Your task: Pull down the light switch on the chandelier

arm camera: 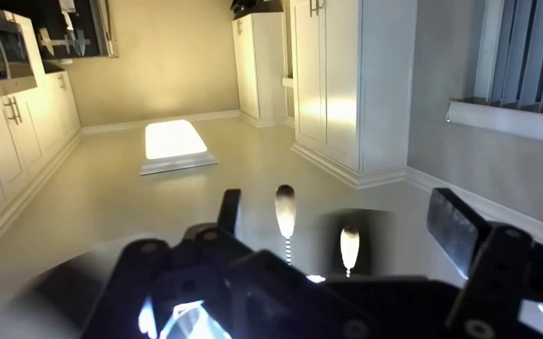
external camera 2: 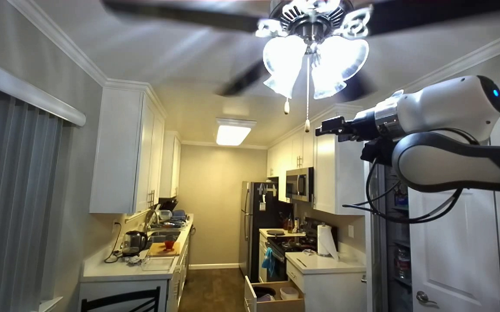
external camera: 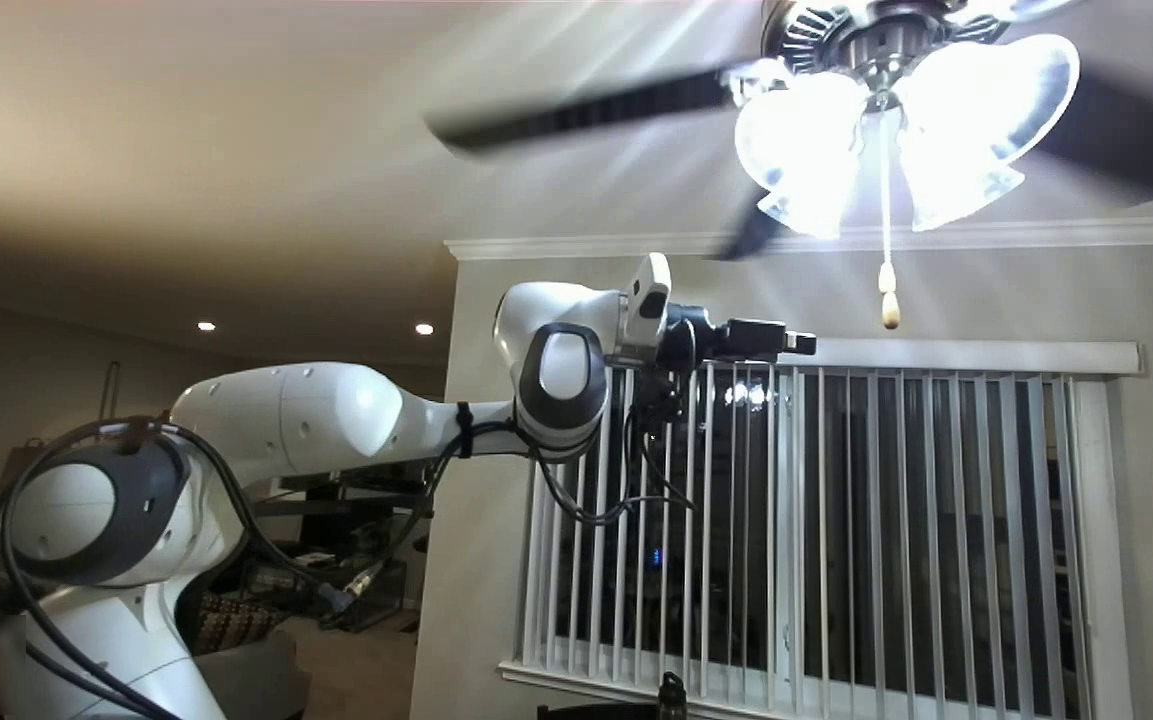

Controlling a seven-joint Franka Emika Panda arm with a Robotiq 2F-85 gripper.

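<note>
Because two pull knobs (arm camera: pixel 286 214) hang close together (wrist view, lower centre), the wide-spread, empty gripper (arm camera: pixel 337 207) might catch both.

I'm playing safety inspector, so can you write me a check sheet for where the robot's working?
Surface: counter in the background, kettle on it.
Job's things: fan lit, its blades blurred, perhaps spinning; lower pull and higher pull hanging untouched; which one is the light switch, can't tell.
Clutter: open drawer with a white tub inside.
Gripper: jaws wide open, nothing held, near the pulls.
Cables: black, hanging in loops.
Surroundings: blinds, fridge, cabinet.
</note>
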